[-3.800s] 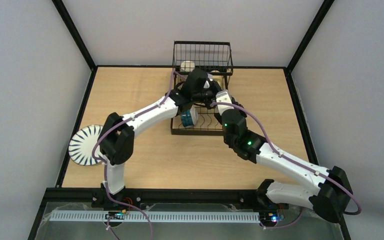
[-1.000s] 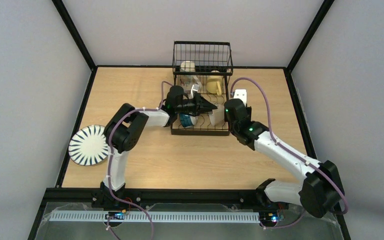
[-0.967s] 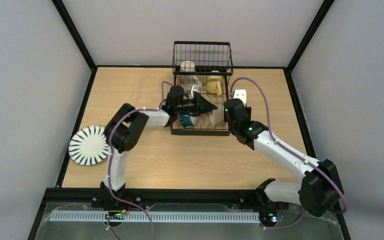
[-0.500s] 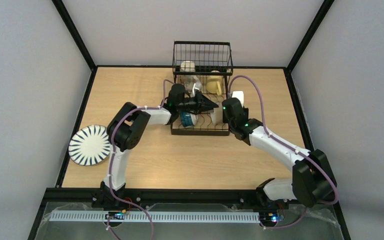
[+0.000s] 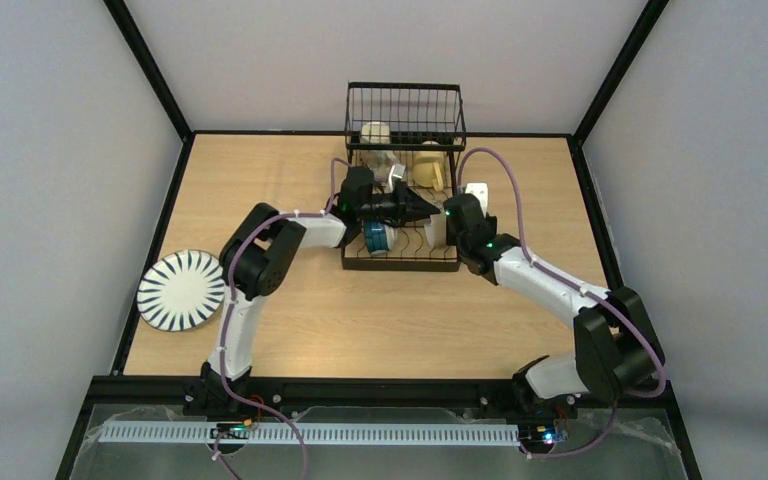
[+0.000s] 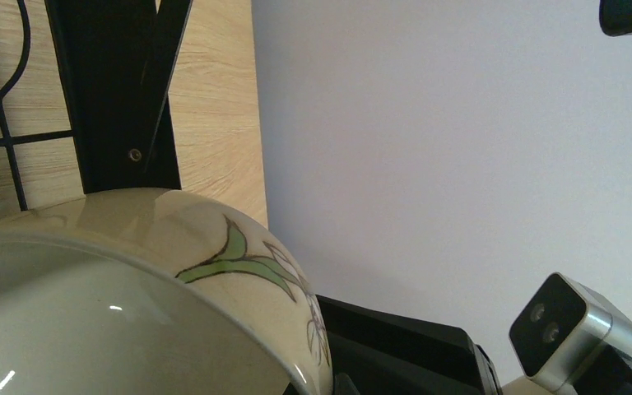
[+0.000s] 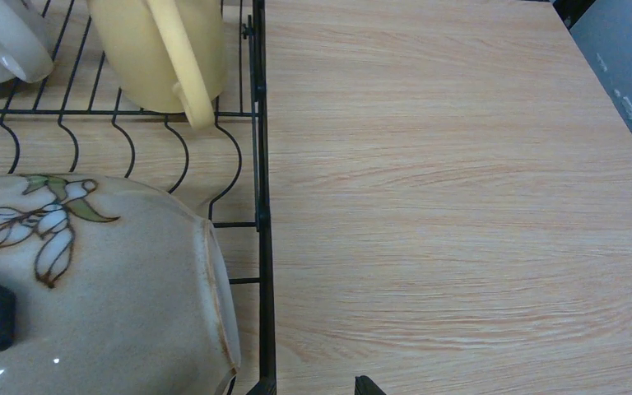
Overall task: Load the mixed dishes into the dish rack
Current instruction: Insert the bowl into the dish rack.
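Since earlier, right arm has moved lower at dish rack (image 5: 400,266). Striped plate (image 5: 180,290) lower left on table (image 5: 290,180). Left gripper (image 5: 426,210) pinched on cream bowl (image 7: 107,280), on edge in lower tier, front right. Right gripper (image 5: 458,208) just beside bowl, half open.

Black wire two-tier dish rack (image 5: 400,267) sits top-ctr of overhead view. Beige ceramic mug (image 5: 375,132) at its rear left. Yellow ceramic mug (image 7: 160,49) on lower wires. Blue-outside white bowl (image 5: 377,238) stands on edge, front left. Cream flower-print ceramic bowl (image 7: 90,280) on its side, rim just beside right rail. White round plate w/ dark radial stripes (image 5: 179,290) lies flat on table, lower left.
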Controlling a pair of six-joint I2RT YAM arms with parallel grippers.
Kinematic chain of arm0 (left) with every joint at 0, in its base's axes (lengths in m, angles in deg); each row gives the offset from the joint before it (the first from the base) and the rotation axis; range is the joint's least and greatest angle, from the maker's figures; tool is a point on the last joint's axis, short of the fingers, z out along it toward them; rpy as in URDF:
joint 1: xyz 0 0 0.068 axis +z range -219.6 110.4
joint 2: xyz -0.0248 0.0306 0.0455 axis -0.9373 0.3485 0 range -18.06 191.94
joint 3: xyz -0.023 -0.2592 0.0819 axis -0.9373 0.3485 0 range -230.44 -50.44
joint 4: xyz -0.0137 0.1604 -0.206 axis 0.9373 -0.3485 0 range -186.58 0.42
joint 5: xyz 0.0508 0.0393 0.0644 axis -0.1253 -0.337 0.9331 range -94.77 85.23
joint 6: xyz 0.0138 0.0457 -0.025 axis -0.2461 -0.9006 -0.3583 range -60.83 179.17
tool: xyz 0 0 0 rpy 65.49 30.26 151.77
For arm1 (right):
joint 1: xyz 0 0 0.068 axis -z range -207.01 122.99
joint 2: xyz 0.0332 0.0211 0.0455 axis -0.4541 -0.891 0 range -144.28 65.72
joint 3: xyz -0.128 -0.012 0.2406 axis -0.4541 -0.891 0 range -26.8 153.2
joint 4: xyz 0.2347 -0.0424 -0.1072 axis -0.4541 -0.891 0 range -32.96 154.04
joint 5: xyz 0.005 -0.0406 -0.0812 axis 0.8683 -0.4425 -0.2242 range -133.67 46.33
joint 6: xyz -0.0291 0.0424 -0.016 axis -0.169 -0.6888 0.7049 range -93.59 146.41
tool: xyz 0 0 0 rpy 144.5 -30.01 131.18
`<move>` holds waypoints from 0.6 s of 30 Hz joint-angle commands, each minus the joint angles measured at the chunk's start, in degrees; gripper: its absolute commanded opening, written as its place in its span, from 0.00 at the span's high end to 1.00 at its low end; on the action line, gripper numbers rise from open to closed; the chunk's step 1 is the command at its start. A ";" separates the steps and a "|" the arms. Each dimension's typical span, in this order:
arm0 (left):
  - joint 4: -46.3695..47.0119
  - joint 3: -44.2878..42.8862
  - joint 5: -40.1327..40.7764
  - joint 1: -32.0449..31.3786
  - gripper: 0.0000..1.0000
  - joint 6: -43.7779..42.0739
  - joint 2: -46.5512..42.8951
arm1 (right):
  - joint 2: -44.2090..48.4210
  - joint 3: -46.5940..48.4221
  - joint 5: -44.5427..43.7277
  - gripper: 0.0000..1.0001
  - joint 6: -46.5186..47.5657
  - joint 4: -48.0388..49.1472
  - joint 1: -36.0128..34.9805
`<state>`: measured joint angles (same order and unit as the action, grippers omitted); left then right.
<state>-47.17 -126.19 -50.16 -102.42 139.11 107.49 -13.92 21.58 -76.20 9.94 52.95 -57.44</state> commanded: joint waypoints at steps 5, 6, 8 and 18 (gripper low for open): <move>-0.83 -2.74 -1.59 0.29 0.98 -3.86 0.35 | -2.58 2.42 0.01 0.47 -2.75 0.81 1.06; -1.10 -2.68 -1.67 0.30 0.98 -4.10 0.35 | -2.81 2.46 0.01 0.47 -2.87 0.82 1.12; -1.59 -2.45 -1.80 0.28 0.98 -4.53 0.24 | -3.42 2.71 0.17 0.46 -3.10 0.90 1.29; -4.44 -0.99 -2.44 0.49 0.99 -7.41 -0.15 | -6.05 4.00 0.33 0.46 -3.47 0.72 1.60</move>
<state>-50.51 -127.32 -51.84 -102.46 134.37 107.56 -18.59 23.88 -75.92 7.93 52.97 -56.15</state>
